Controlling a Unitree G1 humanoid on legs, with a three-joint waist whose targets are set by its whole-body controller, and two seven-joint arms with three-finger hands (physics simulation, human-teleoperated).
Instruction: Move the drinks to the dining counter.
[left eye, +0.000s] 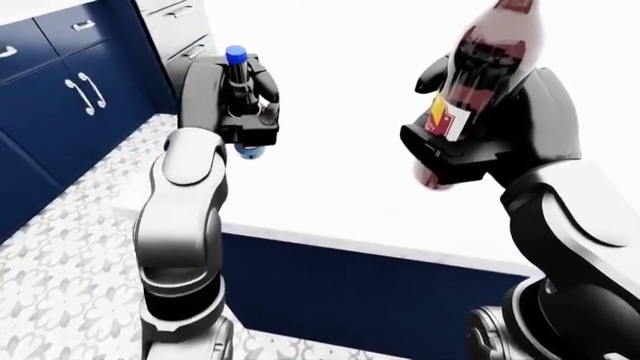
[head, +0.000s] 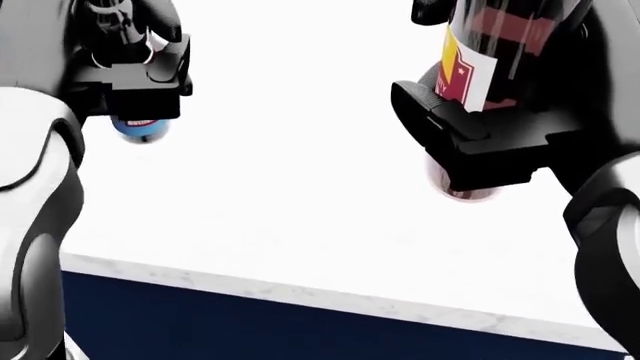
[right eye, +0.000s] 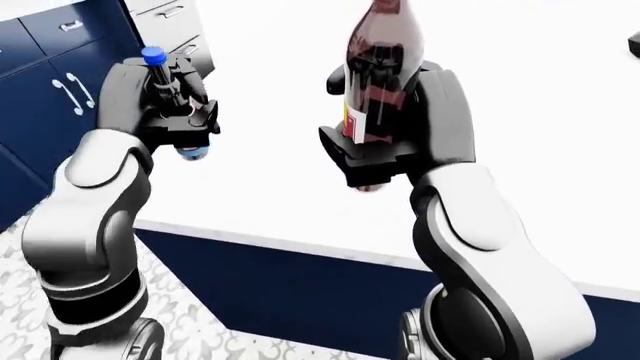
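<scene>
My right hand (left eye: 470, 142) is shut on a dark cola bottle (left eye: 492, 52) with a red and yellow label (head: 462, 73), held upright above the white dining counter (head: 300, 187). My left hand (left eye: 240, 112) is shut on a smaller bottle with a blue cap (left eye: 236, 54) and a pale blue base (head: 140, 129). It hangs above the counter's left part. Both bottles are clear of the surface; their bases show below the fingers.
The counter has a marbled edge (head: 300, 292) over a navy front panel (left eye: 380, 285). Navy cabinets with white handles (left eye: 80, 90) stand at the left. Patterned tile floor (left eye: 60, 262) lies below. A dark object (right eye: 632, 45) peeks in at the right edge of the right-eye view.
</scene>
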